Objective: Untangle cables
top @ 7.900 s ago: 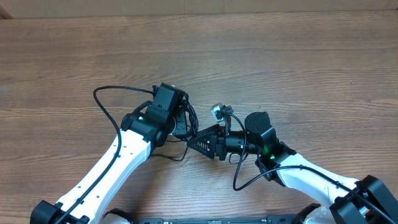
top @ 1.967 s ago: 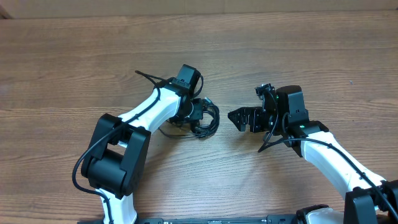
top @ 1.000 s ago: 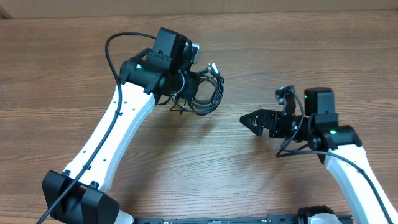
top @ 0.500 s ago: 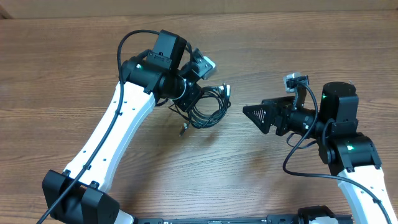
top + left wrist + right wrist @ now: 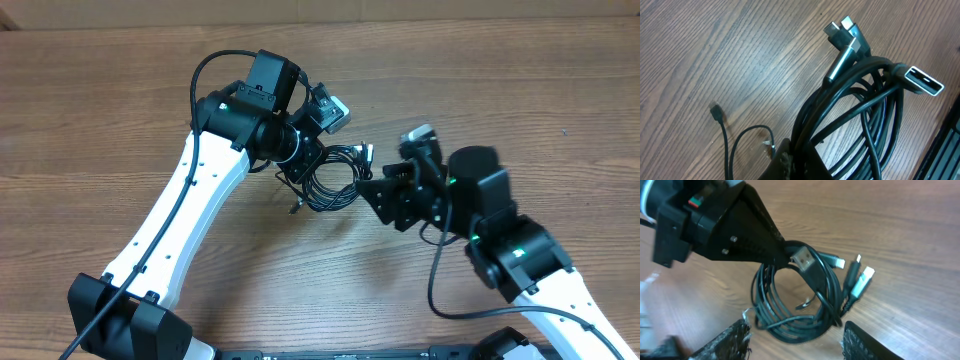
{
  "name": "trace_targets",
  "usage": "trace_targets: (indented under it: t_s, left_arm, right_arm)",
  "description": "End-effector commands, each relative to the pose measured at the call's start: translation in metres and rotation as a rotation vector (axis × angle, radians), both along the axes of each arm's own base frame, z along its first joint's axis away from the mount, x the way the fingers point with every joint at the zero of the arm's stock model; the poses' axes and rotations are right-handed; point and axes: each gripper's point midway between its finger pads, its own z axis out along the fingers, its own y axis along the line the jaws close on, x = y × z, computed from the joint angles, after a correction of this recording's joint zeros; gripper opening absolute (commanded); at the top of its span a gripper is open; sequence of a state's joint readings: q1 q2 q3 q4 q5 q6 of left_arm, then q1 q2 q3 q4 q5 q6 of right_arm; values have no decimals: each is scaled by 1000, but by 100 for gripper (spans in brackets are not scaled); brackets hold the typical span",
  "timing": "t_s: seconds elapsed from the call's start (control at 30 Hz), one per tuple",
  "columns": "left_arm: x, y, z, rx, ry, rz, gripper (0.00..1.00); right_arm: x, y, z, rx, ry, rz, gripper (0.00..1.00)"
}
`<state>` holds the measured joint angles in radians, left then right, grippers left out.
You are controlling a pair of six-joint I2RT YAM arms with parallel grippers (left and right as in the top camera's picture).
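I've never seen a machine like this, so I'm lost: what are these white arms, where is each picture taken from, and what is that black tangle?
These are two robot arms at a wooden table. One picture looks down from above; the other two come from a small camera on each wrist. The left tool is shut on a bundle of thin black cables with metal plugs. The right tool is open beside the bundle, holding nothing.

Overhead: my left gripper (image 5: 305,165) tips buried under own wrist. Left wrist view: cables (image 5: 855,75) run off bottom edge. Right wrist view: my right fingers (image 5: 867,340) blurred, cropped at bottom.
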<state>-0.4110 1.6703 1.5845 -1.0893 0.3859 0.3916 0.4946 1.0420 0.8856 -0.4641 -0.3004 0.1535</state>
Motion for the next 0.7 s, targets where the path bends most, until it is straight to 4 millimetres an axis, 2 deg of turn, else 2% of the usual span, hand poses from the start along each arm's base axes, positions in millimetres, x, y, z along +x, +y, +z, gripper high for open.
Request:
trace_targets:
  t_s: [0.0,0.23,0.4,0.57,0.67]
  left_arm:
    - [-5,-7,7,-32,3,-21,4]
    - [-5,-6,6,-19,-18,-59,4]
    - [-8,-11,8,-35,-12,-73,4]
    - [-12,-17,8,-43,-7,-92,4]
    - [-13,-17,8,-38,-9,-92,4]
  right_arm:
    - [20,-9,11,-78,-92,-137,58]
    - [31,-7,28,8,-118,-201,61]
    - [33,-1,18,0,-93,-185,59]
    - [36,17,2,-7,-59,-134,54]
    - [35,27,4,5,-74,-111,50]
